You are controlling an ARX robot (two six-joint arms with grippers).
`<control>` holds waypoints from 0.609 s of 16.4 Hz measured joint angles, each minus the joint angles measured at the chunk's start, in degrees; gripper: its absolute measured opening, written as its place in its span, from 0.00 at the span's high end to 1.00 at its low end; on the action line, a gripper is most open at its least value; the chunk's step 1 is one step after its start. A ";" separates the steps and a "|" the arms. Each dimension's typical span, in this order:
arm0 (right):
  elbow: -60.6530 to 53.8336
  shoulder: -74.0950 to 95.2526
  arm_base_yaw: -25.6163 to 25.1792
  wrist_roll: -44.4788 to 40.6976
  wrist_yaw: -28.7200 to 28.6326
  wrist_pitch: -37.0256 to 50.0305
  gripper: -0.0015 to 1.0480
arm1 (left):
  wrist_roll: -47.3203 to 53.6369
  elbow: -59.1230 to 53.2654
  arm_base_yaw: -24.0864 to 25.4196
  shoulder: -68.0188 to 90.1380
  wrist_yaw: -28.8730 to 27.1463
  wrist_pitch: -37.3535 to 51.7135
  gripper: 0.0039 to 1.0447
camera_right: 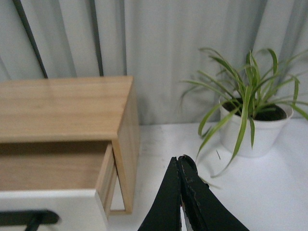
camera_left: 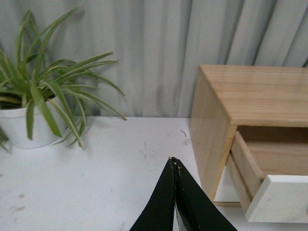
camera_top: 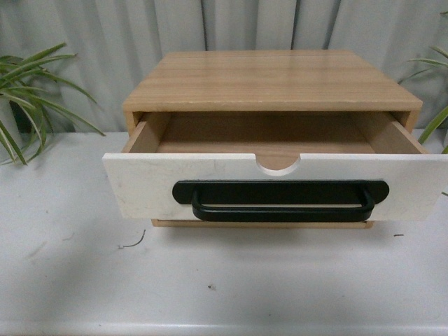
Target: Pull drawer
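— Place of the drawer [camera_top: 210, 168]?
— Pulled far out of the wooden cabinet [camera_top: 273, 80], close to the back edge of the desk [camera_top: 224, 280], about midway along it. Black handle [camera_top: 280, 203] turned toward the front edge.
— And the pincers?
— Left gripper [camera_left: 174, 161] closed, tips touching, holding nothing, beside the cabinet's left wall. Right gripper [camera_right: 179, 159] closed too, also empty, beside the right wall.

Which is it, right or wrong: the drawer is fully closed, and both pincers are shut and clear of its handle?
Wrong in one respect: the drawer is pulled open, its wooden inside showing in the front view. The left pincer and right pincer are indeed shut and clear of the handle.
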 joint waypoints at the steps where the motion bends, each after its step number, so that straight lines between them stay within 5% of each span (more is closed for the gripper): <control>1: -2.56 -1.33 0.46 0.02 0.79 -0.72 0.98 | 0.02 -1.38 0.35 -2.19 -0.39 -0.85 0.99; 4: -5.97 -7.13 6.14 0.00 5.81 -1.79 0.98 | 0.02 -4.13 0.35 -7.96 -0.35 -3.87 0.99; 10: -10.71 -17.05 6.25 0.02 6.38 -7.41 0.98 | 0.04 -8.79 0.28 -18.40 -0.33 -8.20 0.99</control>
